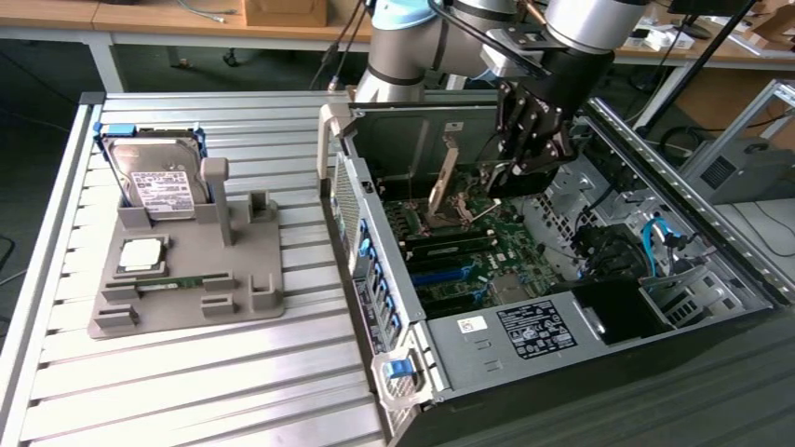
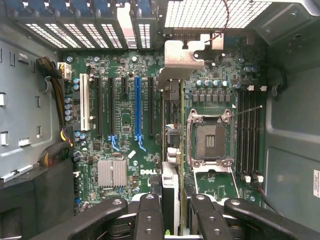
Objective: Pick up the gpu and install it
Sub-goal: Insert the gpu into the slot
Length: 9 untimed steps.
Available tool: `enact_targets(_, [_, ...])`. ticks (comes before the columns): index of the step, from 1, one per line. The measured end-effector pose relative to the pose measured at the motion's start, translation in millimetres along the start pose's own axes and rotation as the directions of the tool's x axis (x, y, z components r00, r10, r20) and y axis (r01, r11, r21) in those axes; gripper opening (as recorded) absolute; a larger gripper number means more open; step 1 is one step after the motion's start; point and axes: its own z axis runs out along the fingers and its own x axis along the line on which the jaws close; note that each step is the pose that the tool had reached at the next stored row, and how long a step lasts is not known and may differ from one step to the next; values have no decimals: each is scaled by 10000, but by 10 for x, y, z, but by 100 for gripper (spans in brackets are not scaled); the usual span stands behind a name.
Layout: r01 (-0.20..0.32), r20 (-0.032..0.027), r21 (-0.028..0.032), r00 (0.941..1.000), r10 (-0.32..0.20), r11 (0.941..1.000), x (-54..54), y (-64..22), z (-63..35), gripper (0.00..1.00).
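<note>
one gpu (image 2: 170,185) is held edge-down by the gripper (image 2: 172,222), whose fingers are clamped on it, inside the open case (image 1: 360,233) over the motherboard (image 2: 125,150), between the blue slot (image 2: 137,107) and the cpu socket (image 2: 209,140). the install step is judged in hand, the card not yet seated. its edge and bracket must be lined up with a slot. the case is laid on a slatted table (image 1: 186,391) in a workshop with desks

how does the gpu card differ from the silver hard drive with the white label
The thin brown-backed gpu card hangs in the tool over the motherboard inside the case; the boxy silver hard drive leans in the grey holder outside it. The gpu card is slim, the hard drive thick. Both stand on edge.
</note>
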Motion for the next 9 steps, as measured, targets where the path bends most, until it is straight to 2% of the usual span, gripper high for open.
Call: enact_targets(9, [-2, -1, 0, 10000, 2, 10000, 10, 2, 34, 27])
